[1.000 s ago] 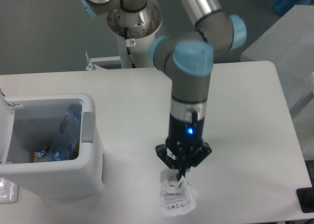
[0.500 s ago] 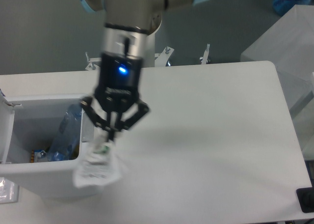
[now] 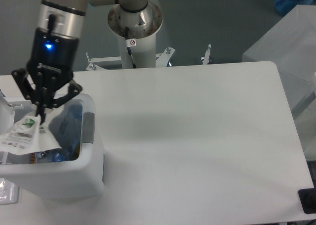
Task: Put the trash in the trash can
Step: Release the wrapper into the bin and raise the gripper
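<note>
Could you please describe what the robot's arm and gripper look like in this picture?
The arm is a silver-grey metal tube ending in a black wrist section with a glowing blue light. The gripper is black, with angular linkages spreading outward above thin jaws. The round silver base behind carries a small sticker and a black cable.

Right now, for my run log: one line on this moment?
pincer: shut on wrapper | wrapper: over bin | bottle: in bin
</note>
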You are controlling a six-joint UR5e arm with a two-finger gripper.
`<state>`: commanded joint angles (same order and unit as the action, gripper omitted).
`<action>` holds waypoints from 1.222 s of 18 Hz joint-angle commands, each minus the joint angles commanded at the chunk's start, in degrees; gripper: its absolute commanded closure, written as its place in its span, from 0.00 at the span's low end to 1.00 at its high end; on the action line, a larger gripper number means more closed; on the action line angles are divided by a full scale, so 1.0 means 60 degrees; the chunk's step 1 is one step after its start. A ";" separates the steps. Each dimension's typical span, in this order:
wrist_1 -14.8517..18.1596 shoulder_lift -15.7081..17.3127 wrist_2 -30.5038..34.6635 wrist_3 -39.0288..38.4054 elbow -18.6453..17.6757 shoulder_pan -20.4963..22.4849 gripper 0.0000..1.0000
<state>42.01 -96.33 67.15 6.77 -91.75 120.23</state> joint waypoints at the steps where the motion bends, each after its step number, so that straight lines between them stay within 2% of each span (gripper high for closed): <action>1: 0.0000 -0.0015 0.0000 0.0000 -0.0102 -0.0015 0.87; 3: -0.0015 0.0014 0.0015 0.0015 -0.0293 -0.0015 0.84; 4: -0.0029 0.0000 0.0015 0.0058 -0.0337 0.0000 0.76; 5: -0.0044 -0.0029 0.0029 0.0175 -0.0381 0.0000 0.60; 6: -0.0044 -0.0059 0.0029 0.0364 -0.0396 0.0000 0.48; 7: -0.0044 -0.0059 0.0044 0.0584 -0.0382 0.0000 0.31; 9: -0.0044 -0.0074 0.0146 0.0936 -0.0192 0.0015 0.07; 10: -0.0044 -0.0074 0.0146 0.1097 -0.0046 0.0073 0.00; 13: -0.0029 -0.0030 0.0146 0.1143 0.0262 0.0161 0.00; 15: -0.0029 0.0014 0.0146 0.1157 0.0409 0.0525 0.00; 17: -0.0058 0.0044 0.0350 0.1230 0.0351 0.1081 0.00; 19: -0.0058 -0.0044 0.0833 0.1930 0.0234 0.1769 0.00; 22: -0.0044 -0.0643 0.1156 0.2985 0.0306 0.2663 0.00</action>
<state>41.75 -100.18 74.09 24.68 -89.92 136.21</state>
